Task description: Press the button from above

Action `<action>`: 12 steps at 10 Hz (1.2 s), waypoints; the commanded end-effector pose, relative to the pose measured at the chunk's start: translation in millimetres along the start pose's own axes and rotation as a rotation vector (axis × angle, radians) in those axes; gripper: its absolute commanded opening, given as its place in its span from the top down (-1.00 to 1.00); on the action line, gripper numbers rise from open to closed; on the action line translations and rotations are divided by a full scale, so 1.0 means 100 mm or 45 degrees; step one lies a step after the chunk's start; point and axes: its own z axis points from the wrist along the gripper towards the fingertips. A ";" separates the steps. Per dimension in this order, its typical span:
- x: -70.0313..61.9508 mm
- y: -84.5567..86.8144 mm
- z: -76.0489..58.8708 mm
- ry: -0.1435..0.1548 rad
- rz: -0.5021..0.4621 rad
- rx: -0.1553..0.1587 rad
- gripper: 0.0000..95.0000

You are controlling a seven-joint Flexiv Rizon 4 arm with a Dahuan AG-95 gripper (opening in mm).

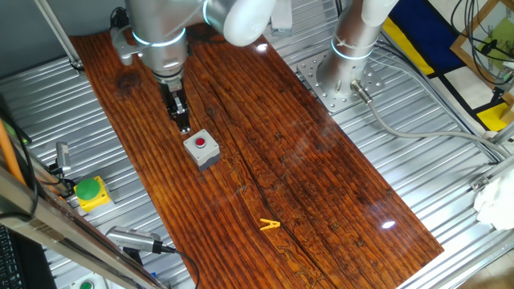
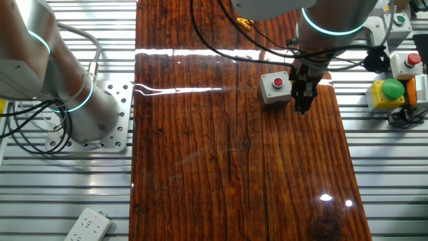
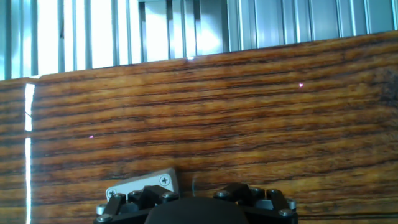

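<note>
The red button (image 1: 200,144) sits in its small grey box (image 1: 206,156) on the wooden board. It also shows in the other fixed view (image 2: 278,82). My gripper (image 1: 183,125) points down just beside the box on its far side, tips well above the box top, not over the button. In the other fixed view the gripper (image 2: 302,104) hangs right of the box (image 2: 273,96). The hand view shows the gripper, the board and one edge of the box (image 3: 146,183). It shows that the fingers are mostly open.
A green button in a yellow box (image 1: 90,191) lies off the board's left edge, also seen in the other fixed view (image 2: 386,92). A yellow clip (image 1: 269,225) lies on the board's near part. The arm's base (image 1: 341,76) stands right of the board.
</note>
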 end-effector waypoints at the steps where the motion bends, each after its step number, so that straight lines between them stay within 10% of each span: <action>1: 0.02 0.00 -0.05 0.053 0.040 0.001 -0.60; 2: 0.03 -0.01 -0.05 0.066 0.055 0.002 -0.60; 3: 0.06 -0.05 -0.04 0.064 0.055 0.007 -0.20; 12: 0.28 -0.24 -0.13 0.099 0.067 0.003 -0.20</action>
